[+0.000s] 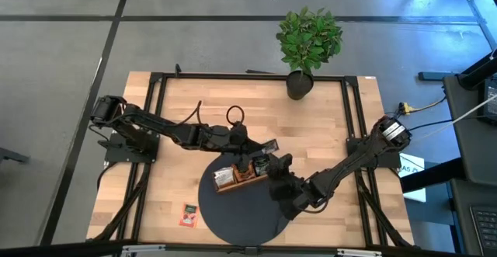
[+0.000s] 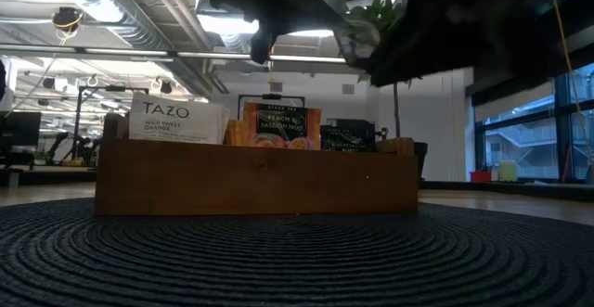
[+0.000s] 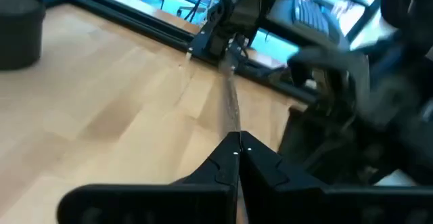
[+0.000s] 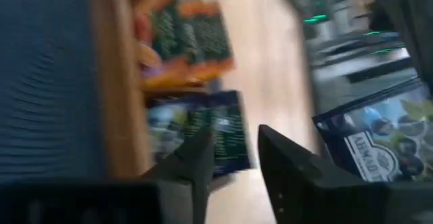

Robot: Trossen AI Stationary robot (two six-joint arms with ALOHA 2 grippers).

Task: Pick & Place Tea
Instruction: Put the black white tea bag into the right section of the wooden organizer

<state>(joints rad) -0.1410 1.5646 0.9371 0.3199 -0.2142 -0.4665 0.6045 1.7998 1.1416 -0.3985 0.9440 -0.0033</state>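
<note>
I see tea bags standing upright in the tray [image 2: 255, 179]. In the low view a white bag [image 2: 176, 121] stands at one end, an orange bag [image 2: 280, 127] in the middle, and a dark bag [image 2: 347, 137] next to it. In the high view the tray [image 1: 230, 185] sits on the far part of a round dark mat [image 1: 241, 214], with bags sticking up out of it. One more red bag [image 1: 188, 215] lies flat on the table [image 1: 178, 109], just beside the mat's left edge and well apart from the tray.

My right gripper [image 4: 233, 158] is close to the tray's right end. Its fingers stand a little apart, with nothing between them. Past them I see the dark bag [image 4: 196, 130] and the orange bag [image 4: 189, 34] in the tray (both blurry). Another dark blue bag [image 4: 379, 139] shows at the side, off the tray; I cannot tell what it rests on.

My left gripper [image 3: 238, 158] is just behind the tray in the high view. Its fingers are pressed tight together at the tips, and I cannot tell if something thin is caught between them.

A plant [image 1: 308, 41] in a dark pot stands at the table's far edge.
</note>
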